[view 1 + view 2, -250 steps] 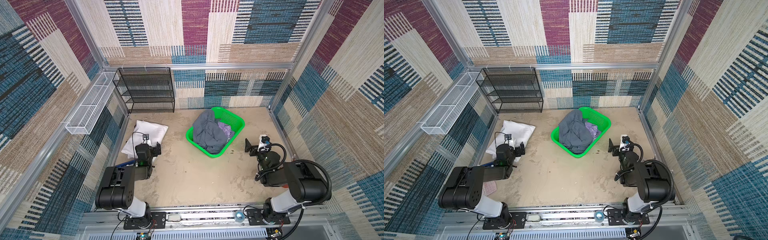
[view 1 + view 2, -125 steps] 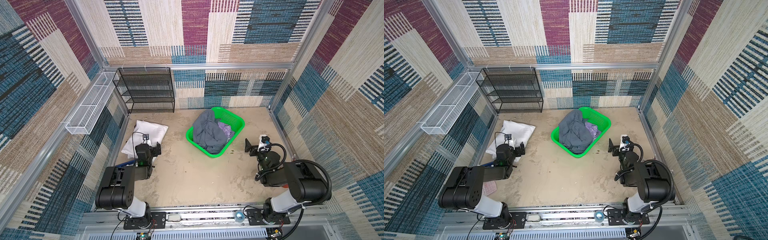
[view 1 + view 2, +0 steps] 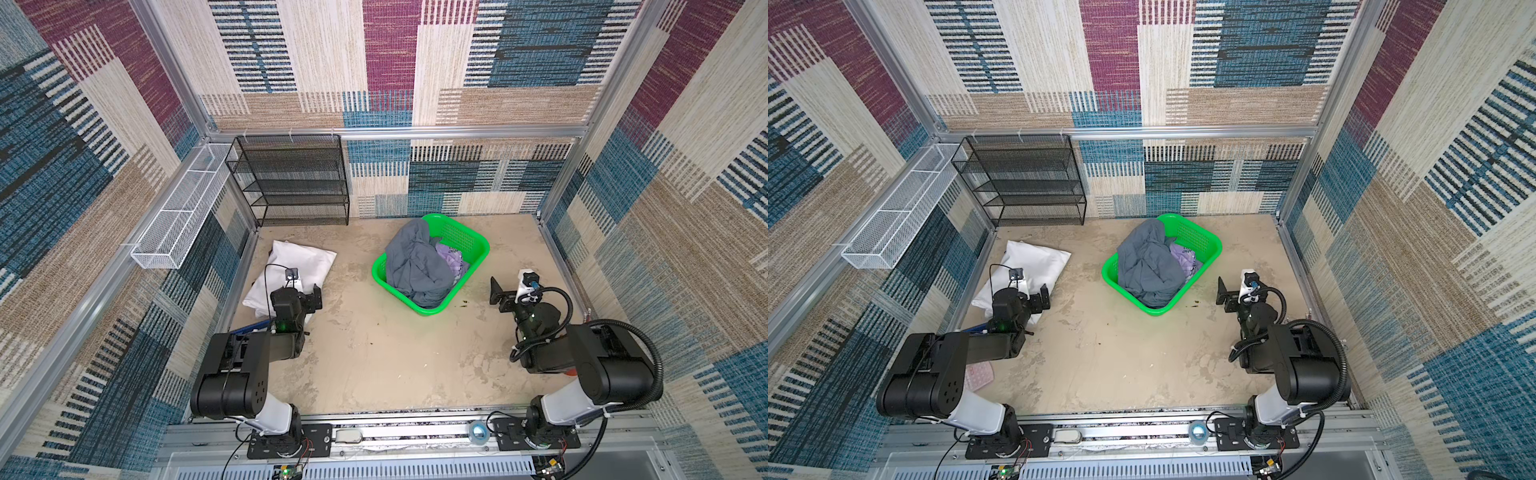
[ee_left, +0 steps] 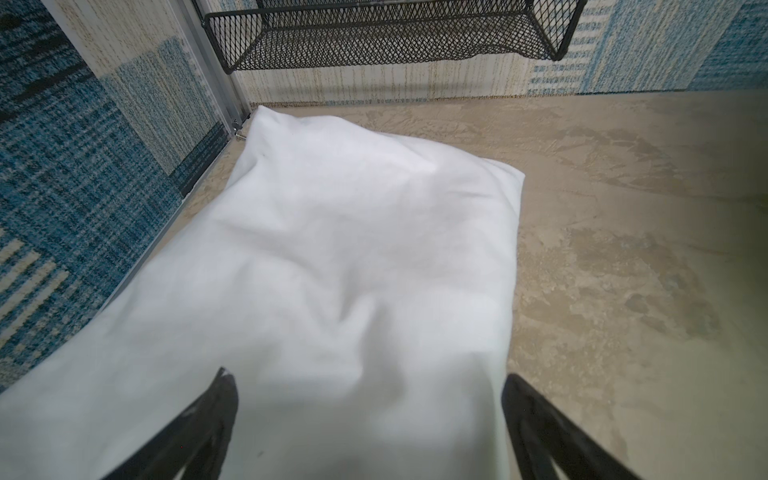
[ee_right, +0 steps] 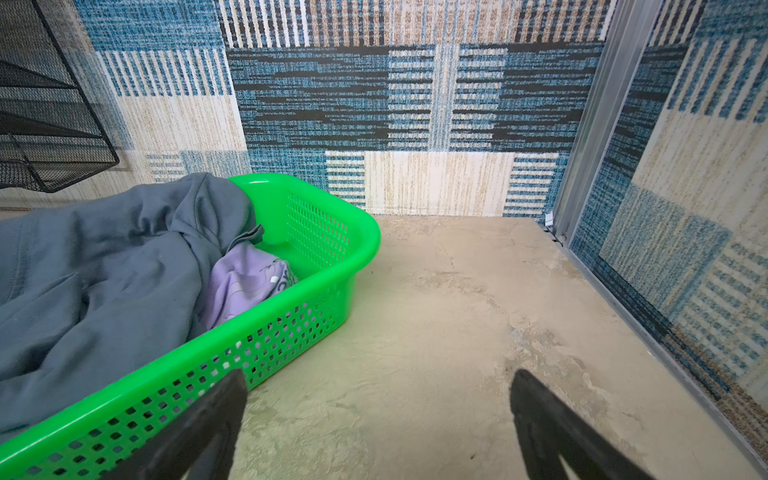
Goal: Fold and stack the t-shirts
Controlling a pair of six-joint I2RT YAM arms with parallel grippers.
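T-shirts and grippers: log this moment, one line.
folding not started; blue-grey t-shirt, lavender t-shirt crumpled in green basket; left gripper open, empty; right gripper open, empty

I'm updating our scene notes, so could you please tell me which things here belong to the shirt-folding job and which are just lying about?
Job: large slate blue-grey cloth t-shirt; smaller lavender-purple cloth t-shirt; green perforated plastic basket holding both.
Lying about: white cloth pillow; black wire-mesh shelf; white wire tray.

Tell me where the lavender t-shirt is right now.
In both top views the lavender t-shirt lies inside the green basket, right of centre toward the back. It is tucked beside and partly under the blue-grey t-shirt.
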